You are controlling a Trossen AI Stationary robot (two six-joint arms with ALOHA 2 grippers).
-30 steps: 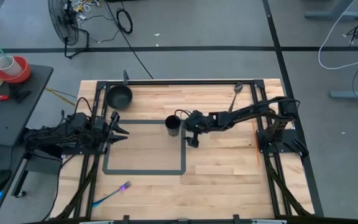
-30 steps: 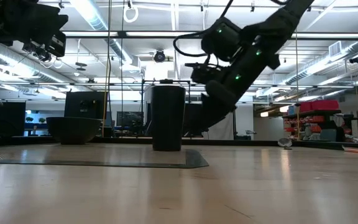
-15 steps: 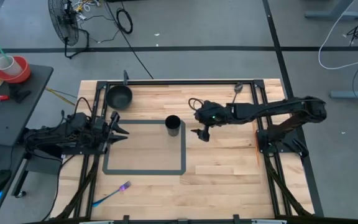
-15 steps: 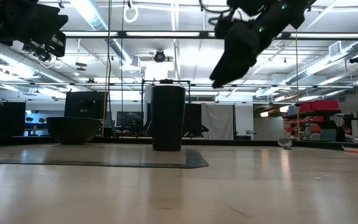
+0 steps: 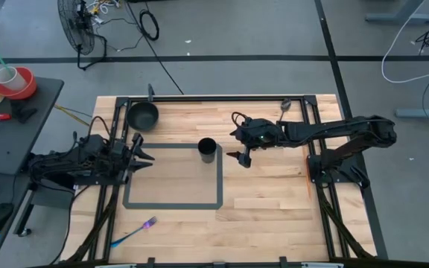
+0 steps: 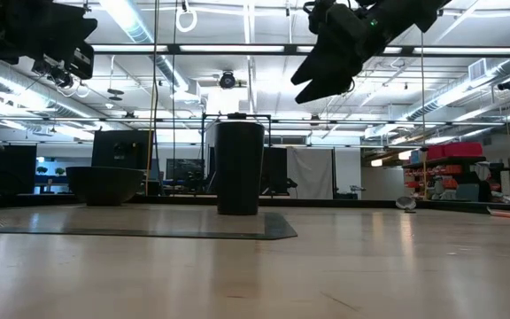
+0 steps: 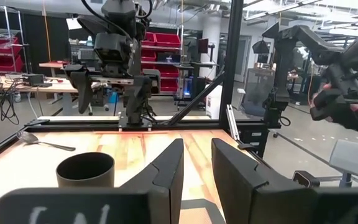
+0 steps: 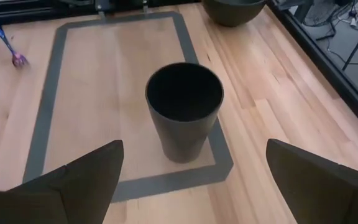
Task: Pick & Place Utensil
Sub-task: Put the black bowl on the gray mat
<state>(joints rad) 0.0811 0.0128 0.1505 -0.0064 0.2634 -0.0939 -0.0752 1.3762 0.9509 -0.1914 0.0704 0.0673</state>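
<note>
A black cup (image 5: 208, 150) stands upright on the far right corner of a dark tape rectangle (image 5: 173, 204); it also shows in the right wrist view (image 8: 184, 109) and in the low view (image 6: 239, 168). A metal spoon (image 5: 284, 112) lies at the table's far right. A blue and purple fork (image 5: 135, 231) lies at the near left. My right gripper (image 5: 243, 157) hangs open and empty, high above the table, just right of the cup (image 6: 319, 84). My left gripper (image 5: 143, 154) is open and empty at the table's left side, pointing toward the cup (image 7: 84, 171).
A black bowl (image 5: 143, 115) sits at the far left, beyond the tape rectangle. A black frame (image 5: 199, 97) runs along the table's far edge and down both sides. Bare wood lies inside the tape rectangle and over the near right of the table.
My right gripper has risen from low beside the cup to high above the table and has drawn a little toward the table's right edge, away from the cup. The cup has stayed in place. My left arm has kept still.
</note>
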